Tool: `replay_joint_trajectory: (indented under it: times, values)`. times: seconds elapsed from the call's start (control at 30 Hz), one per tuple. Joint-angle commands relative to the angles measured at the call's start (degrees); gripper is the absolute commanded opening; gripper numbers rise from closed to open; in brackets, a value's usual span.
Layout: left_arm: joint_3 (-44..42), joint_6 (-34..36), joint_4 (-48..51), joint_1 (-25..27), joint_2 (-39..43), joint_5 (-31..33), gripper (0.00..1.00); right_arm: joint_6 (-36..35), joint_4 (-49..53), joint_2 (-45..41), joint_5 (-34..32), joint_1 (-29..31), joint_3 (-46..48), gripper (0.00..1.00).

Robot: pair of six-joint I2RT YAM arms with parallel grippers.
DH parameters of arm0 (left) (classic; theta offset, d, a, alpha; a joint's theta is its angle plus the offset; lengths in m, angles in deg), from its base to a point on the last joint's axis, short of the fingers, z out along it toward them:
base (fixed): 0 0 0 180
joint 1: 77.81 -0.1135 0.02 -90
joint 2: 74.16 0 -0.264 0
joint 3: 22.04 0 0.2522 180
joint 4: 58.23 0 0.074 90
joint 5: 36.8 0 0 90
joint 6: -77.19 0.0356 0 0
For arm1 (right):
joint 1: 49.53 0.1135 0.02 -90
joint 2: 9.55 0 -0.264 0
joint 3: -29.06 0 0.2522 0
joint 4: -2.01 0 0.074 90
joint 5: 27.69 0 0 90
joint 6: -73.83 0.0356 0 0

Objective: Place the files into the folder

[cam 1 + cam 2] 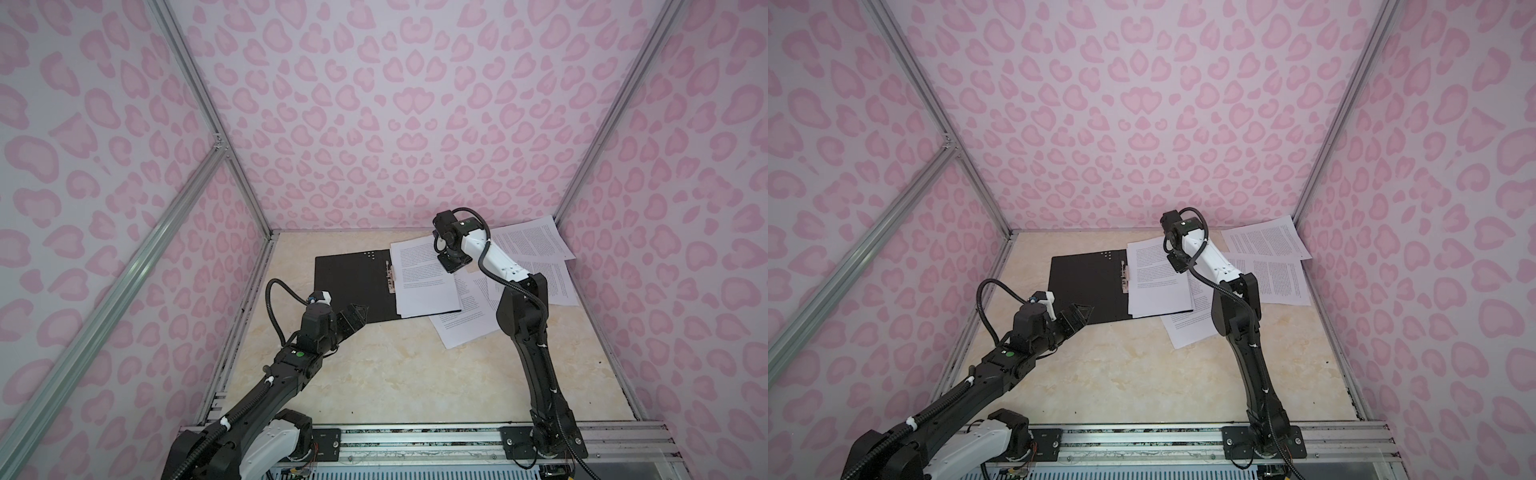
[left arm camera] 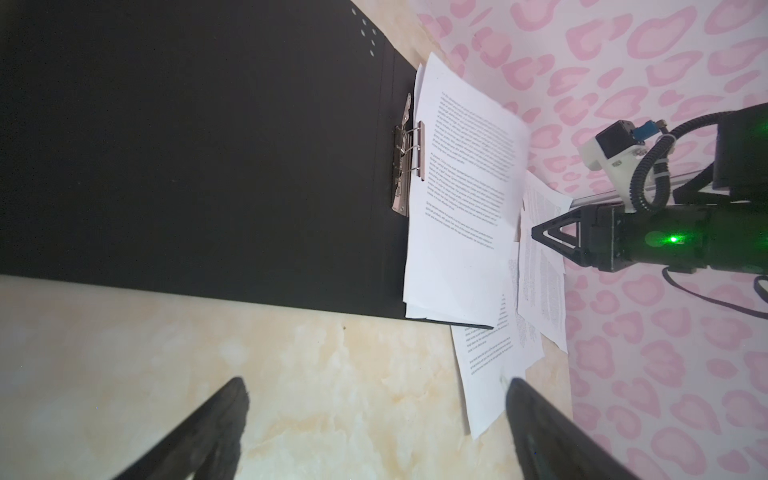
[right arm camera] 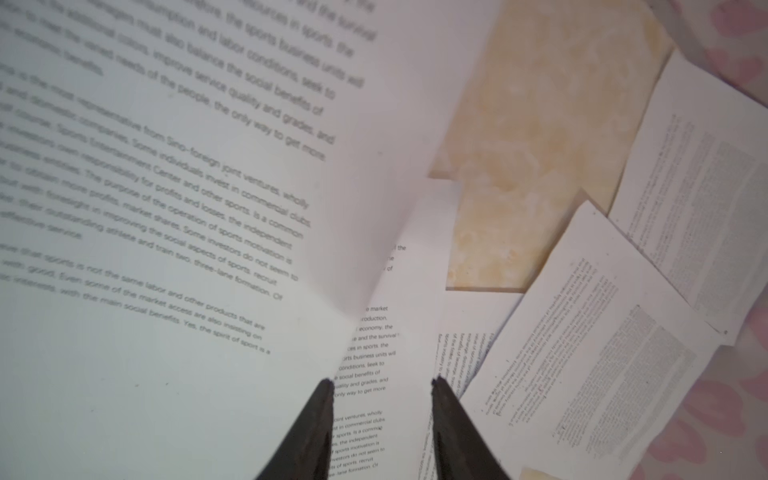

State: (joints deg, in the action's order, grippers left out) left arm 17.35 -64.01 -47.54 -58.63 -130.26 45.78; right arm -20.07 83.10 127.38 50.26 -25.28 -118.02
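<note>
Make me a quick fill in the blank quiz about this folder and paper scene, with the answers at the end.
1. The folder lies open, showing a ____ inside.
2. The left gripper is fully ____, holding nothing.
3. In both top views, loose files lie on the table to the folder's ____.

Answers: black; open; right.

folder (image 1: 1088, 286) open flat on worktop (image 1: 1142, 374) | files (image 1: 1156, 286) stacked on its right half | right gripper (image 1: 1176, 264) over them | loose sheets (image 1: 1266, 243) beside, right
</note>
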Motion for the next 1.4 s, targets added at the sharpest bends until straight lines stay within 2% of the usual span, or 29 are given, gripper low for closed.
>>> replay_joint_trajectory:
  times: [0.0,0.07,0.2,0.37,0.5,0.6,0.83,1.03,1.37]
  values:
    - [0.43,0.76,-0.11,-0.02,1.53,1.77,0.98,5.10,-2.21,-3.48,-5.39,2.13,2.62,0.40]
    - [0.37,0.79,0.00,-0.01,2.29,1.84,0.98,6.09,-6.81,-6.21,-3.93,4.48,6.34,0.39]
    - [0.18,1.83,-0.94,-0.02,3.98,1.18,0.98,8.66,-17.19,-9.38,4.85,8.95,12.75,0.39]
    - [-0.15,2.17,-1.22,-0.02,5.05,1.83,0.99,12.02,-21.03,-4.06,17.13,10.76,10.33,0.41]
    - [0.08,2.17,-1.41,-0.02,3.91,1.19,0.99,14.98,-22.72,0.82,20.19,10.73,7.44,0.42]
    - [0.12,1.93,-1.75,0.02,3.21,0.59,0.99,16.47,-23.71,4.07,24.89,10.21,5.06,0.42]
    - [0.25,1.81,-1.85,-0.01,2.19,0.08,0.99,20.33,-26.77,8.53,28.50,9.94,1.93,0.44]
    - [0.22,1.64,-1.84,-0.02,2.39,0.04,0.98,23.76,-28.57,11.40,28.91,8.92,-0.01,0.36]
    - [0.38,1.50,-1.64,0.00,1.78,0.08,0.98,25.22,-30.77,12.93,32.18,9.50,-0.76,0.22]
